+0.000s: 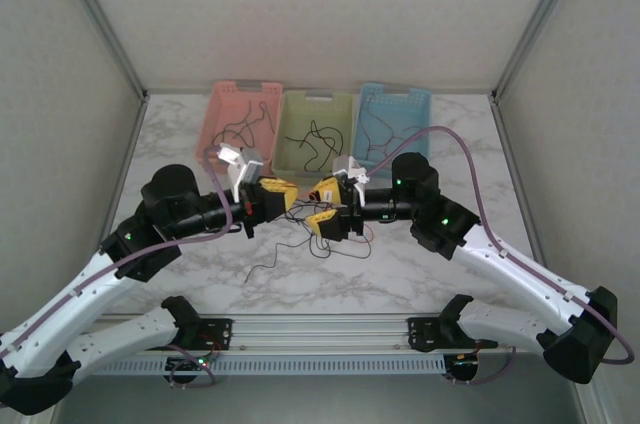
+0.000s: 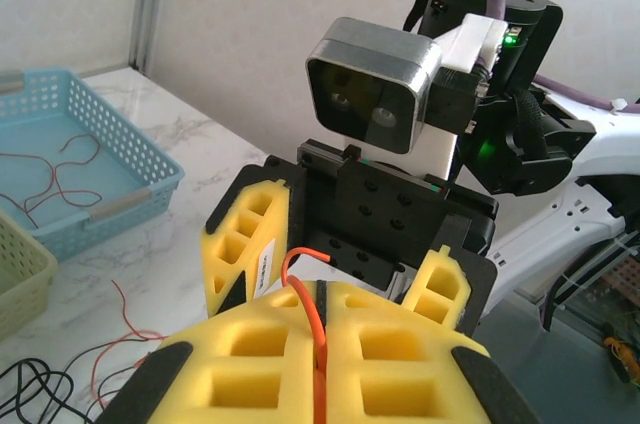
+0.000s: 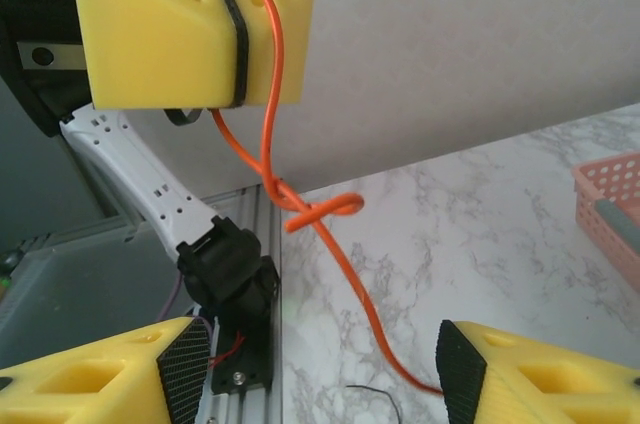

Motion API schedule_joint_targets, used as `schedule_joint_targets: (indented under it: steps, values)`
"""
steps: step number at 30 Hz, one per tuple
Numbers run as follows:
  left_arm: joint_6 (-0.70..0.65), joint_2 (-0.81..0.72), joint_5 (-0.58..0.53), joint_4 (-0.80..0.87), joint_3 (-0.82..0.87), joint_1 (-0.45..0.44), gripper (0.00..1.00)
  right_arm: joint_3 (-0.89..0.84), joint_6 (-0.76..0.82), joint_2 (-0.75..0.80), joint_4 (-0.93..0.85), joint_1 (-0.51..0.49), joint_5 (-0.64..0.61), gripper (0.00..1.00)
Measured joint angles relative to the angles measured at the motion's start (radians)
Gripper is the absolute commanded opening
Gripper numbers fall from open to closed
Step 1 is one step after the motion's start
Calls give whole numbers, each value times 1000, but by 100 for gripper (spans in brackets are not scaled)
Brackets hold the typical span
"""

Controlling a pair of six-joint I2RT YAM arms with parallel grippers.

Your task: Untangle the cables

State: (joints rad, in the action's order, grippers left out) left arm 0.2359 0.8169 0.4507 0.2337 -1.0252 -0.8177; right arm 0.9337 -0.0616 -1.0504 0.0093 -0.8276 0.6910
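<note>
Nearest lens: yellow foam-padded left gripper (image 2: 320, 309), pads pressed together, pinching thin orange cable (image 2: 318, 354). Knotted once below the pinch, then down between the spread yellow fingers of right gripper (image 3: 325, 364); contact with either finger unclear. Both grippers just in front of pale green plastic basket (image 1: 318, 96). Loose black and red wires (image 1: 322, 242) on white marble tabletop (image 1: 420, 264), also in front of that basket. More thin black wires (image 1: 315, 139) inside it.
</note>
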Motion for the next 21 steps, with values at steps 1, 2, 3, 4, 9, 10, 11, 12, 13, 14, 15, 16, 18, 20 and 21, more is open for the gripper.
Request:
schedule_joint_targets:
  steps: [1,2,3,4,9,10,11,12,13,14,15,16,18,20,21]
  values:
    - [2,3,3,-4,0,0,0,0,3,0,5,-1,-10,63]
    - [3,4,7,-6,0,0,0,0,7,1,10,-2,-18,62]
    - [4,5,10,-6,0,0,0,0,11,2,11,-2,-28,62]
    - [4,5,13,-7,0,0,0,0,16,3,14,-2,-40,61]
    - [8,4,17,-13,0,0,0,0,54,32,18,-2,-114,58]
    - [8,3,17,-13,0,0,0,0,61,39,21,-2,-128,57]
    - [11,2,17,-14,0,0,0,0,71,44,24,-2,-140,54]
    - [12,2,17,-13,0,0,0,0,75,46,26,-2,-145,52]
    - [12,1,17,-14,0,0,0,0,79,46,26,-2,-148,49]
    - [13,1,17,-14,0,0,0,0,84,43,24,-2,-148,46]
    - [15,1,17,-14,0,0,0,0,88,39,24,-2,-148,44]
    - [16,1,17,-14,0,0,0,0,93,32,23,-2,-142,42]
    - [16,1,17,-14,0,0,0,1,98,19,19,-3,-129,33]
    - [16,1,17,-14,0,0,0,1,101,9,7,-3,-111,22]
    - [16,1,17,-14,0,0,0,1,101,8,-1,-3,-103,17]
